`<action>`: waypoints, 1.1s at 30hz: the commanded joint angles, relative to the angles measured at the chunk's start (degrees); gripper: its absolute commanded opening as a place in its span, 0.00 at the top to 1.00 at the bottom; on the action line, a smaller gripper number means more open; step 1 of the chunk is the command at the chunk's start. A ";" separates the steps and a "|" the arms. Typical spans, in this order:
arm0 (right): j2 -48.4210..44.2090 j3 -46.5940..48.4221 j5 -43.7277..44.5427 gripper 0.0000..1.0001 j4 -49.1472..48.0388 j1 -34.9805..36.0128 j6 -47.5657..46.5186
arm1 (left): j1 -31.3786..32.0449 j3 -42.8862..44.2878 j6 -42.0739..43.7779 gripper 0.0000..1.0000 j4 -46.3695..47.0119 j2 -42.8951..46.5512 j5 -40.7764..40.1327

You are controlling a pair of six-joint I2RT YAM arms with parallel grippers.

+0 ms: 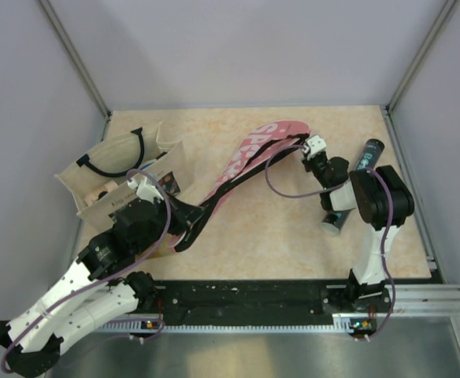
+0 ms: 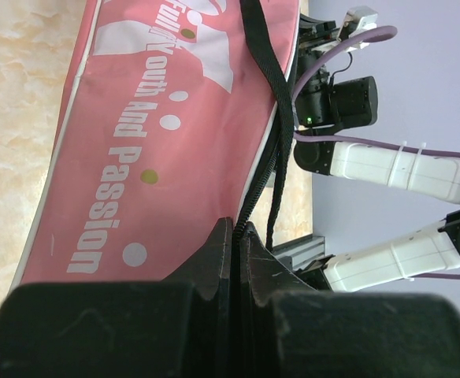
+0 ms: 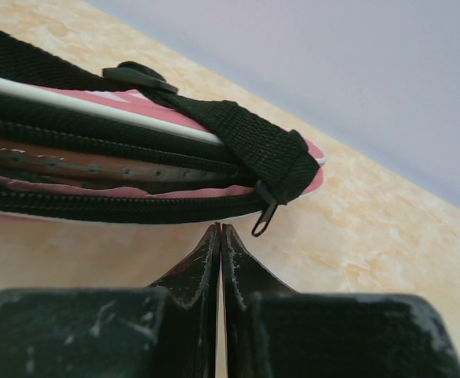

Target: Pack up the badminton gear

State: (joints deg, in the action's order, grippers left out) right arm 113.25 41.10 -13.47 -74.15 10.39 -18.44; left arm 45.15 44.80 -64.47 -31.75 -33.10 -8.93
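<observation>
The cover (image 1: 257, 146) is held up at a slant over the middle of the table, and a racket (image 3: 96, 165) rim shows inside its open zip. Your left gripper (image 2: 234, 236) is pressed together on the cover's thin end, right at the zip edge, so it looks like it is pinching the cover. Hold tight there. Your right gripper (image 3: 220, 230) is pressed together too, just under the cover's wide end, and seems to hold nothing. The zip pull (image 3: 263, 220) hangs just beside its tips. Spread the gripper, slide over to the pull, and pinch it. Then drag it slowly along the cover's edge. The tube (image 1: 366, 157) lies beside the cover's wide end, not packed yet.
</observation>
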 commanded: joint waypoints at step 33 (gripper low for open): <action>-4.27 -2.97 -17.73 0.48 -15.76 -7.76 7.28 | -0.23 2.40 -3.91 1.00 5.38 4.10 1.90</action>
State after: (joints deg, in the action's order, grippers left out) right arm 106.26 33.69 -32.36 -75.05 1.76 -8.01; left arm 45.15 44.34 -67.59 -31.88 -29.52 -8.19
